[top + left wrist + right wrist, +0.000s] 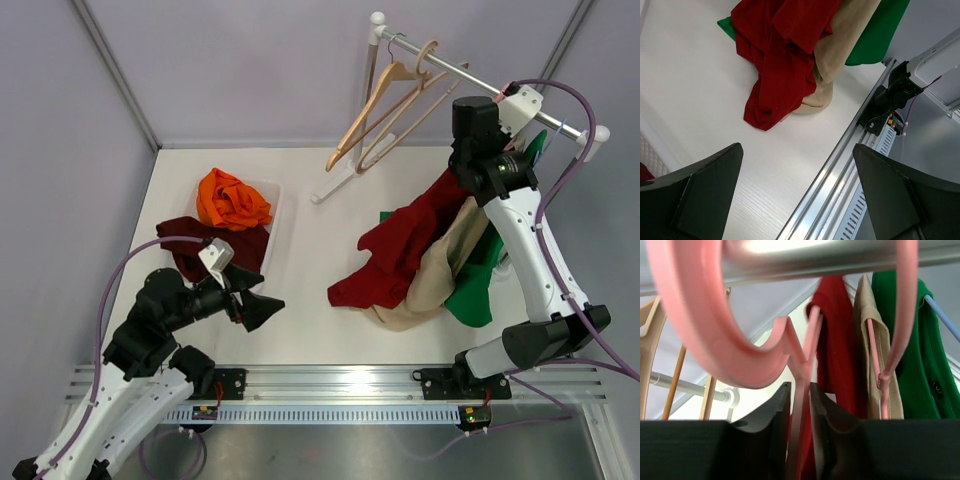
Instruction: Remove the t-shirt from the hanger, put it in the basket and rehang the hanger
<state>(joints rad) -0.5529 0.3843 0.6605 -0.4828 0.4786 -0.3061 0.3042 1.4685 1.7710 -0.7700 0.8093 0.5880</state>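
The red t-shirt (410, 235) hangs at the right end of the clothes rail (455, 68), and we see its lower half spilling down onto the table (310, 330), where the hem lies spread out. In the right wrist view its upper end sits high under the rail, just behind a pink hanger (715, 345) whose hook curls over the bar. We cannot say for certain that this hanger is the one carrying it. The right fingers (774, 430) are pressed together on the pink hanger's neck, pinching the thin stem just below the hook.

Next to the red t-shirt, further right along the rail, hang a beige garment (440, 270) and a green garment (472, 295). Both also trail down to the table, the beige one touching the red t-shirt. Two bare wooden hangers (385, 115) hang toward the rail's left end, apart from the clothes.

The left fingers (705, 195) are spread wide with nothing between them, held over the table near its front edge and pointing toward the hanging clothes. Beyond the left arm we find a white tray (275, 195) with an orange garment (232, 198) in it. A dark red garment (195, 245) lies on its near side, and we cannot tell whether it is fully inside the tray.
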